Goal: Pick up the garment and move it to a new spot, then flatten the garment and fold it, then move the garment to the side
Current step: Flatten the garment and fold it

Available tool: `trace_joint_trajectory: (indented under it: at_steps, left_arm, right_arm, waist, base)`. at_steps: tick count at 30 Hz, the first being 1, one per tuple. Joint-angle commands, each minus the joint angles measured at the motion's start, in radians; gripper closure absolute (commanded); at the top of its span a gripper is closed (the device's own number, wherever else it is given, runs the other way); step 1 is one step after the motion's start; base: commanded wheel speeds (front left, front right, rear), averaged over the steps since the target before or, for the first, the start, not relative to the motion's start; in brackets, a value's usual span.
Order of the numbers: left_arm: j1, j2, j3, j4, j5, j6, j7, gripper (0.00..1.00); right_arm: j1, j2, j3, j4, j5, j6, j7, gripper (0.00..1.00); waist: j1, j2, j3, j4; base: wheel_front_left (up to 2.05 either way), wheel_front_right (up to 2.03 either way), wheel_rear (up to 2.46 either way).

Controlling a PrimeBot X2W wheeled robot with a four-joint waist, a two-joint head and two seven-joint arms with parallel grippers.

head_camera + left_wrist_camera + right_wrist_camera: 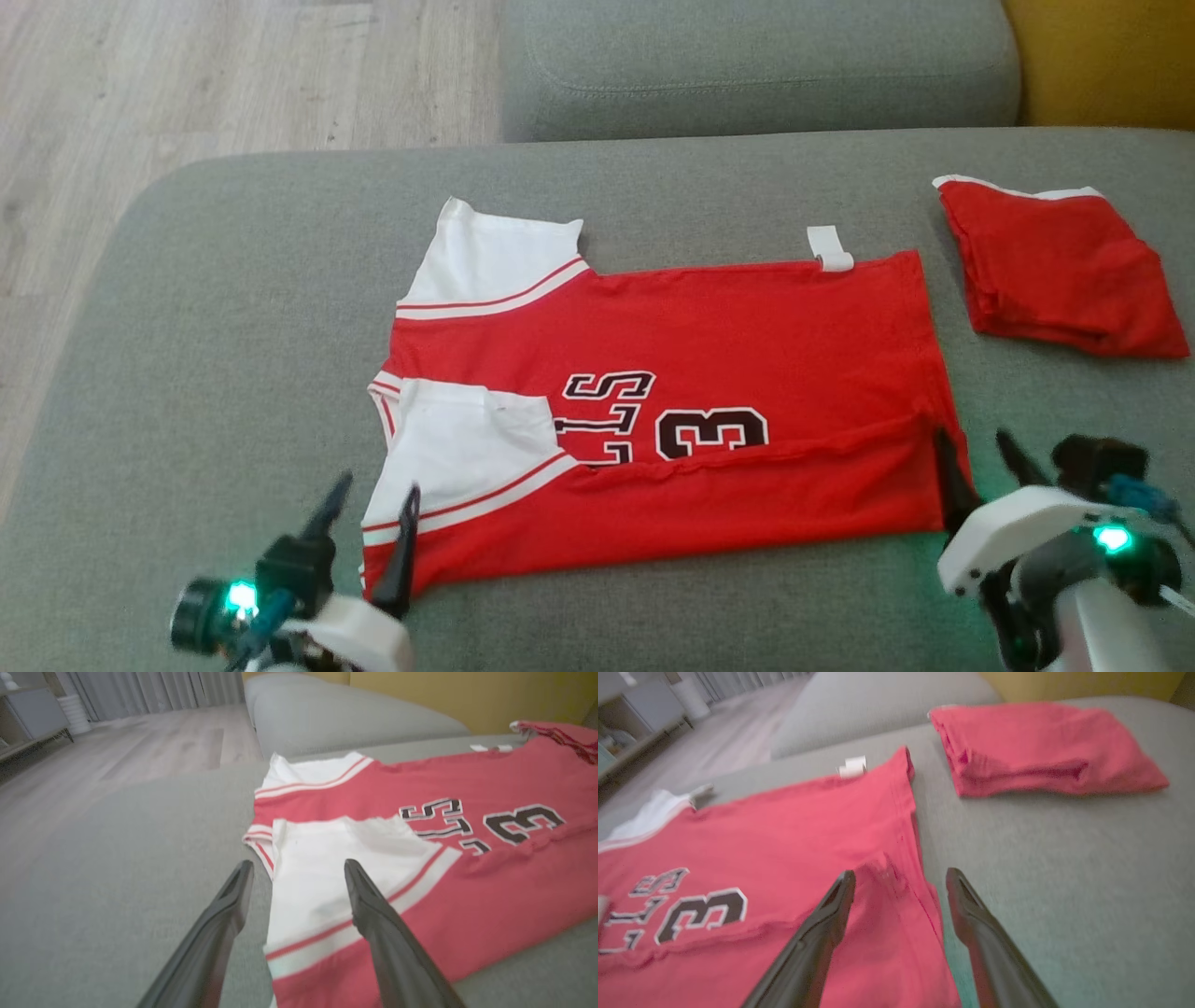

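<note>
1. The red-and-white jersey (709, 345) is lying flat across the middle of the grey sofa seat (233, 327). Its long axis is running left to right, with the white sleeves at the left, the hem at the right, and the near long edge lying doubled over toward the far side.
2. Your left gripper (378, 483) is hovering at the jersey's near-left corner, jaws standing wide apart and holding nothing. In the left wrist view one finger is sitting over bare cushion and the other over the white sleeve (317, 882).
3. Your right gripper (971, 436) is hovering at the near-right corner, jaws likewise spread and empty, straddling the hem edge where the doubled band ends.
4. Each arm is standing nearest its own end of the garment. The far long edge is lying straight ahead of both, across the jersey's short width, and the coming fold looks to be turning on that reach.
5. Room is tightening on the right, where a second, folded red garment (1055, 271) is resting near the hem but apart from it. To the left, bare cushion is stretching to the rounded seat edge, with wood floor (187, 75) beyond. On the far side, a strip of bare seat is lying before another grey cushion (747, 65).
</note>
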Motion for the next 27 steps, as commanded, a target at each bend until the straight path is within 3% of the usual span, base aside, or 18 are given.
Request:
trace_joint_trajectory:
  at_steps: [1,5,12,17,19,24,25,27]
  left_arm:
    - [-0.073,0.001,0.044,-0.050,0.000,0.015,-0.044,0.00]
    - [-0.107,-0.014,0.066,-0.129,-0.018,-0.002,-0.128,0.00]
    - [-0.213,0.011,0.075,-0.198,-0.004,-0.065,-0.141,0.00]
    - [-0.375,0.089,0.047,-0.126,0.006,-0.103,-0.074,0.00]
    - [-0.469,0.146,-0.003,-0.079,-0.003,-0.117,0.008,0.00]
    - [-0.683,0.286,-0.183,-0.007,-0.181,-0.120,0.176,0.00]
    - [-0.756,0.346,-0.245,0.021,-0.244,-0.120,0.213,0.00]
    - [-0.843,0.407,-0.317,0.072,-0.336,-0.121,0.245,0.00]
  right_arm:
    - [-0.038,-0.005,0.022,-0.061,0.021,-0.002,-0.058,0.00]
    - [-0.062,-0.005,0.041,-0.108,0.094,-0.002,-0.192,0.00]
    - [-0.101,-0.005,0.125,-0.149,0.129,-0.002,-0.322,0.00]
    - [-0.140,-0.005,0.156,-0.163,0.115,-0.002,-0.339,0.00]
    - [-0.167,-0.005,0.166,-0.174,0.118,-0.002,-0.347,0.00]
    - [-0.225,-0.005,0.225,-0.223,0.141,-0.002,-0.363,0.00]
    - [-0.243,-0.005,0.249,-0.238,0.146,-0.002,-0.366,0.00]
    - [-0.267,-0.005,0.272,-0.258,0.145,-0.002,-0.371,0.00]
  waist:
    - [0.0000,-0.0001,0.004,0.000]
    - [0.0000,-0.0001,0.015,-0.007]
    - [0.0000,-0.0001,0.091,-0.042]
    - [0.0000,-0.0001,0.172,-0.079]
    - [0.0000,-0.0001,0.217,-0.097]
    - [0.0000,-0.0001,0.315,-0.138]
    - [0.0000,-0.0001,0.346,-0.155]
    - [0.0000,-0.0001,0.384,-0.178]
  base:
    - [0.00,0.00,0.00]
    - [0.00,0.00,0.00]
    - [0.00,0.00,0.00]
    - [0.00,0.00,0.00]
    - [0.00,0.00,0.00]
    - [0.00,0.00,0.00]
    - [0.00,0.00,0.00]
    - [0.00,0.00,0.00]
